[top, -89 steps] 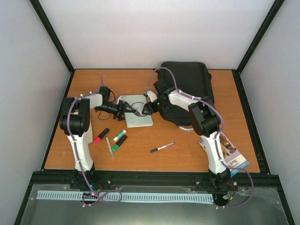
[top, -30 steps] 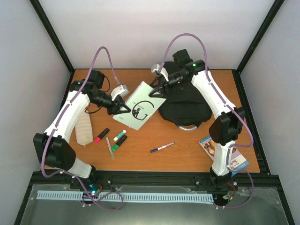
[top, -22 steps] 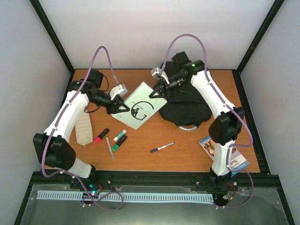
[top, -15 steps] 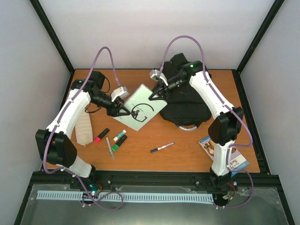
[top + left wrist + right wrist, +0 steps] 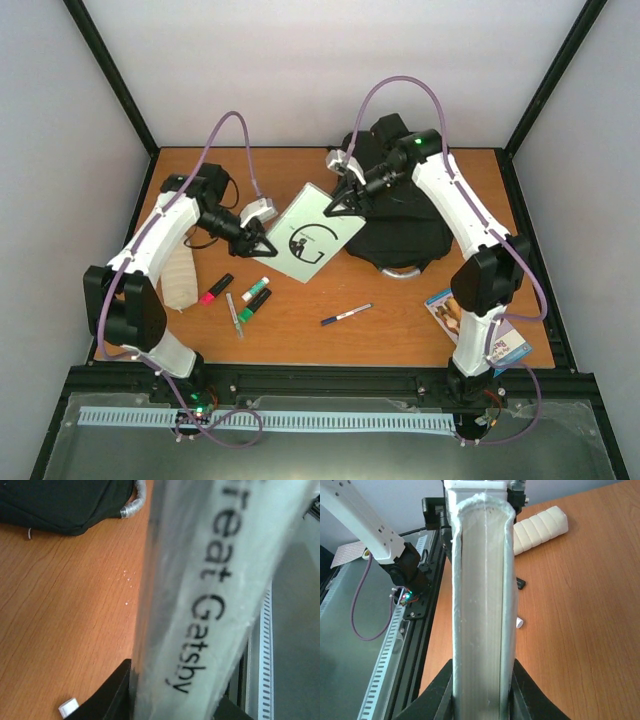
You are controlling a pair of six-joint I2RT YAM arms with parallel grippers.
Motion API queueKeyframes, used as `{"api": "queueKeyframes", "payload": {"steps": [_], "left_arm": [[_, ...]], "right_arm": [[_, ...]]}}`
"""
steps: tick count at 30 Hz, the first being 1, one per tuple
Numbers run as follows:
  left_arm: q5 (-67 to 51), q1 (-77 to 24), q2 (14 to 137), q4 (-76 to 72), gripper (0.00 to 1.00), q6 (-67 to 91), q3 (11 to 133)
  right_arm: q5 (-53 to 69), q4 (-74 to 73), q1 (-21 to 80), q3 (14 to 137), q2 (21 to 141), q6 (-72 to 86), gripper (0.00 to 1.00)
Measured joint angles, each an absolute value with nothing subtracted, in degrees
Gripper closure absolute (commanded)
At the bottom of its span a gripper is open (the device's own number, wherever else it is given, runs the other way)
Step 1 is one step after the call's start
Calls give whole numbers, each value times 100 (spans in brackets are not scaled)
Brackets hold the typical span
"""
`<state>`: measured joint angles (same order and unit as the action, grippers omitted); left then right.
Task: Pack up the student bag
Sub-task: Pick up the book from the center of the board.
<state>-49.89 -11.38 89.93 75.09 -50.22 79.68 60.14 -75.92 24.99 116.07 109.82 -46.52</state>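
Note:
The student bag point(image 5: 405, 205) lies black and soft at the back right of the table, and its edge with the grey loop handle point(image 5: 131, 502) shows in the left wrist view. A pale green book point(image 5: 315, 232) titled "Great Gatsby" point(image 5: 200, 590) hangs tilted above the table, just left of the bag. My left gripper point(image 5: 262, 243) is shut on its lower left edge point(image 5: 172, 707). My right gripper point(image 5: 345, 205) is shut on its upper right edge, the page side point(image 5: 482, 700) standing between its fingers point(image 5: 437, 695).
A cream ridged pouch point(image 5: 180, 275) lies at the left. A pink highlighter point(image 5: 215, 288), a green one, a green-and-white glue stick and a thin pen point(image 5: 235, 315) sit in front. A blue pen point(image 5: 346, 315) lies mid-table, and a picture booklet point(image 5: 480, 325) by the right arm's base.
The right gripper has closed on the book's upper right edge. The book has risen off the table, and the left arm has followed it.

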Motion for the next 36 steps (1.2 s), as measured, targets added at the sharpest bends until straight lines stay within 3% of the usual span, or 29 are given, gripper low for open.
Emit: {"api": "queueKeyframes", "payload": {"steps": [2, 4, 7, 10, 16, 21, 28, 36], "left_arm": [[-5037, -1138, 8993, 7448, 91, -5070, 7942], [-5081, -1155, 8982, 7413, 98, -5057, 7942], [-5118, -1164, 8989, 7345, 99, -4967, 7944], [-5137, -1179, 8991, 7358, 99, -4792, 7944], [-4821, -1184, 9216, 7334, 99, -3710, 7946], [-4674, -1184, 9830, 7185, 99, -2353, 8160], [-4790, -1160, 10215, 7081, 99, -1584, 8158], [-4971, -1160, 10368, 6978, 99, -1162, 8147]], "right_arm": [[6023, -7568, 2480, 11607, 10956, -4617, 97], [6090, -7564, 2410, 11592, 10956, -4593, 90], [6145, -7472, 2355, 11546, 10956, -4451, 64], [6088, -7203, 2261, 11500, 10956, -4171, 52], [5682, -6729, 1479, 11100, 10750, -3909, 47], [4589, -6560, 875, 10064, 10243, -4226, 46], [2954, -6442, 845, 8433, 9489, -5177, 39], [1835, -6108, 845, 7695, 9327, -5885, 35]]}}
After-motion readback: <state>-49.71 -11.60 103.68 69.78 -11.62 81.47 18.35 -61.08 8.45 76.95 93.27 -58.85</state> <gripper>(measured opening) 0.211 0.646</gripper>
